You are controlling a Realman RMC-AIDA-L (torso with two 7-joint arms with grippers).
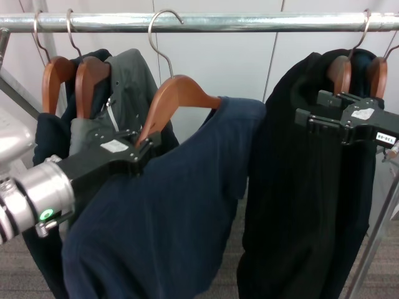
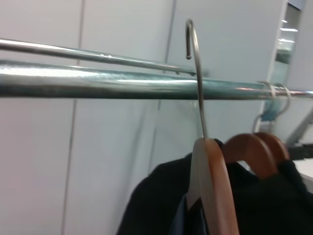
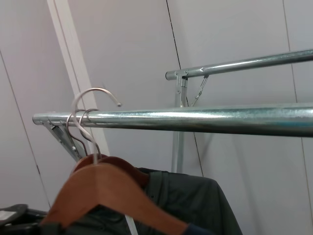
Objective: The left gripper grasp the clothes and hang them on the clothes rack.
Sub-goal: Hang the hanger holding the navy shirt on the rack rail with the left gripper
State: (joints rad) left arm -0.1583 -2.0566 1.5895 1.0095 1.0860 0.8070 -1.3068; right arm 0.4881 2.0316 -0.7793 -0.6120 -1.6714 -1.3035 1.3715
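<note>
Left gripper [image 1: 142,149], black flat-jawed with white square sticker, on silver-and-white cylindrical arm: clamped tight on lower left arm of brown wooden hanger [image 1: 177,96] carrying plain navy blue soft garment [image 1: 168,212]. Garment draped off hanger's right shoulder, hanging down centre of head view, between grey zip jacket [image 1: 128,84] on left and long black garments [image 1: 299,180] on right.

Hanger's silver wire hook [image 1: 163,28] raised at level of long horizontal shiny silver metal rack tube [image 1: 249,22]; hook curve overlaps tube in head view. In left wrist view hook tip [image 2: 188,39] sits above tube [image 2: 98,82], shaft crossing in front of it; in right wrist view hook [image 3: 95,98] arcs just above tube [image 3: 195,120]. Cannot tell if resting on tube or merely held against it.

Right gripper [image 1: 315,109], black with small white number tag, up at far right against long black garments, near their two wooden hangers [image 1: 358,75]. Fingers spread apart, empty.

Two more wooden hangers [image 1: 72,78] hooked on tube at far left, with dark garment and grey jacket.
</note>
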